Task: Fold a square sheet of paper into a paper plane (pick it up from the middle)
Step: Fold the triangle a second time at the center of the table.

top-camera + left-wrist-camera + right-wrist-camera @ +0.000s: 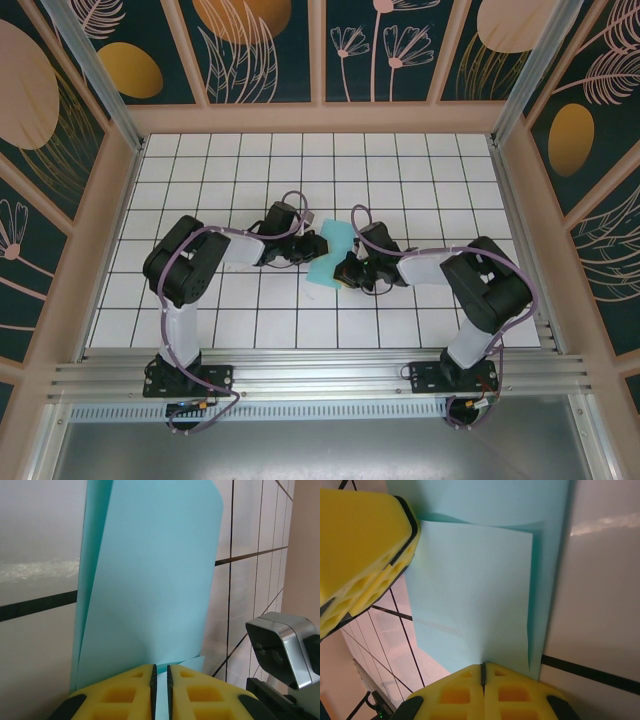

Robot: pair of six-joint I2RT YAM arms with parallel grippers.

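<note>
- I work in a box with dark walls [250,40] painted with flowers and leaves. A white table [400,170] with black grid lines is the floor.
- My two arms reach in from 6 o'clock and meet near the middle of the table.
- The square sheet of paper [334,242] is between them, lying on the table. It is light blue-green.
- My left claw [310,245] is at 9 o'clock from the paper. Its yellow fingers are almost closed, and a thin bit of the paper shows between them.
- My right claw [349,270] is at 4 o'clock from the paper. It is closed tight. The paper's edge runs right into its tips, so I think it is pinching the paper.
- Up close I see two layers, one lying over the other. So one fold is there.
- The bend looks soft and round to me, not pressed flat yet.
- I see no pointy nose and no wings.
- I think the job has only just begun. Most of the folds for the plane are not done yet.
</note>
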